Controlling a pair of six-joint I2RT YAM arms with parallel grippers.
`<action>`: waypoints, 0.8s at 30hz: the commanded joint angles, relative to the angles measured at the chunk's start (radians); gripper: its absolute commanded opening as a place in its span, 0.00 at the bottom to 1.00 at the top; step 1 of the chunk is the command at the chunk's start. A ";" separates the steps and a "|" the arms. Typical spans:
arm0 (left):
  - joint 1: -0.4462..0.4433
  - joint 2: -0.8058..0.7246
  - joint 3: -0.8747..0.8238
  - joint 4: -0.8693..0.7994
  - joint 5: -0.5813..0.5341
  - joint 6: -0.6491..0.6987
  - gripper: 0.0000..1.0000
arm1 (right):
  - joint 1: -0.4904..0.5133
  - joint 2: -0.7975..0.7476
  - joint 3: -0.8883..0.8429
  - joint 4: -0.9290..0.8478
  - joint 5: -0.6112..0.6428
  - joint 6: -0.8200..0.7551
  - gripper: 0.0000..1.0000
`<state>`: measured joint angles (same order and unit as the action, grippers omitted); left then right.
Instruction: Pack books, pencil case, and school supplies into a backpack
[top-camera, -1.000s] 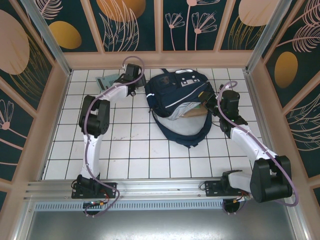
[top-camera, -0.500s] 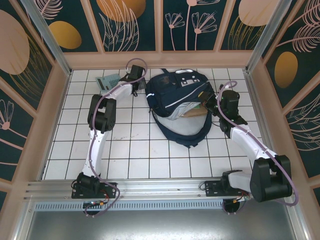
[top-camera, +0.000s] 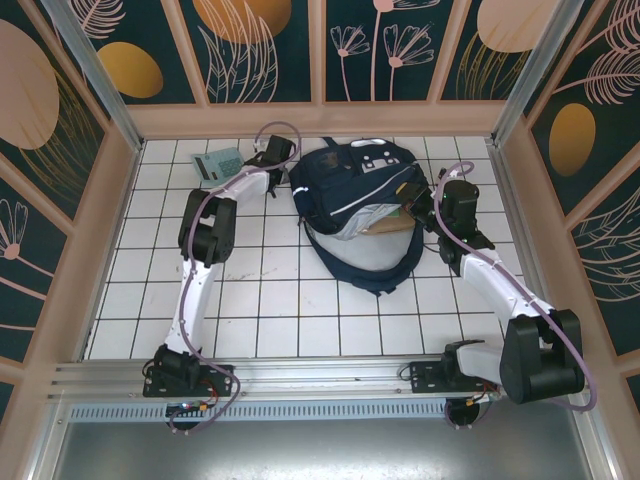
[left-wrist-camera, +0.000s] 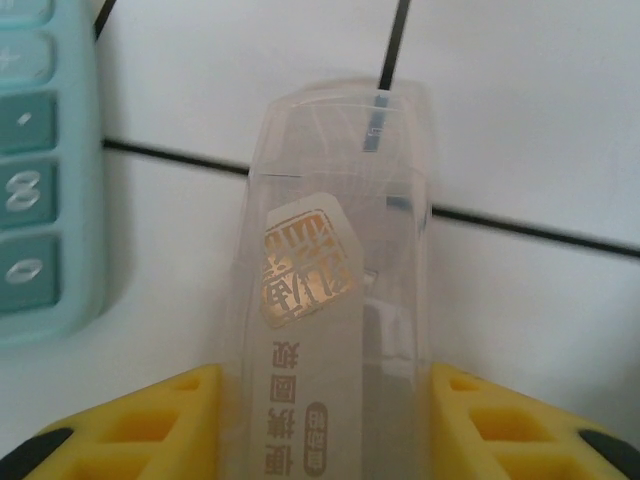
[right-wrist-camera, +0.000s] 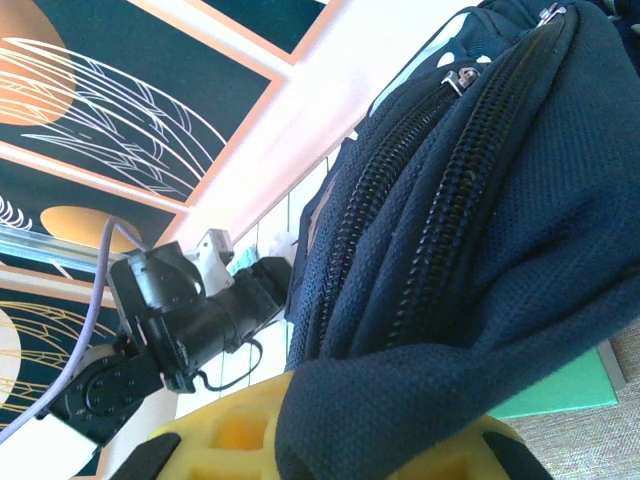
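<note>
The navy backpack (top-camera: 350, 185) lies at the back middle of the tiled floor, its opening turned toward the right arm. My right gripper (top-camera: 415, 195) is shut on a fold of the backpack's fabric (right-wrist-camera: 480, 200) by the zipper; the fold bulges over the yellow fingers (right-wrist-camera: 220, 435). My left gripper (top-camera: 262, 160) is down at the floor left of the backpack. Its yellow fingers (left-wrist-camera: 150, 430) press both sides of a small clear packet (left-wrist-camera: 340, 250) with gold print. The teal calculator (left-wrist-camera: 40, 170) lies just left of the packet, also seen from above (top-camera: 218, 163). Books and pencil case are hidden.
A green flat edge (right-wrist-camera: 560, 395) and a tan surface (top-camera: 385, 225) show under the lifted fabric in the backpack's opening. Dark straps (top-camera: 365, 280) trail toward the near side. The left arm (right-wrist-camera: 180, 320) appears beyond the bag. Walls enclose the floor.
My left gripper has come down toward the floor, and its jaws have come in against the clear packet. The right arm and the backpack have stayed still.
</note>
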<state>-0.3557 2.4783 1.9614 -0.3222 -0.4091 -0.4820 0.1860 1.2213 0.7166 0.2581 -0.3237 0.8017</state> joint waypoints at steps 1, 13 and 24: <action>0.000 -0.132 -0.147 0.019 0.019 0.008 0.32 | 0.019 -0.002 -0.007 0.095 -0.048 -0.004 0.01; -0.080 -0.690 -0.750 0.236 0.131 -0.084 0.35 | 0.033 0.000 -0.013 0.106 -0.034 -0.010 0.02; -0.228 -1.027 -1.101 0.161 0.269 -0.175 0.36 | 0.038 -0.015 -0.001 0.095 -0.015 -0.024 0.02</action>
<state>-0.5594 1.5208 0.9215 -0.1307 -0.2047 -0.6075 0.1986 1.2213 0.7055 0.2741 -0.3119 0.7975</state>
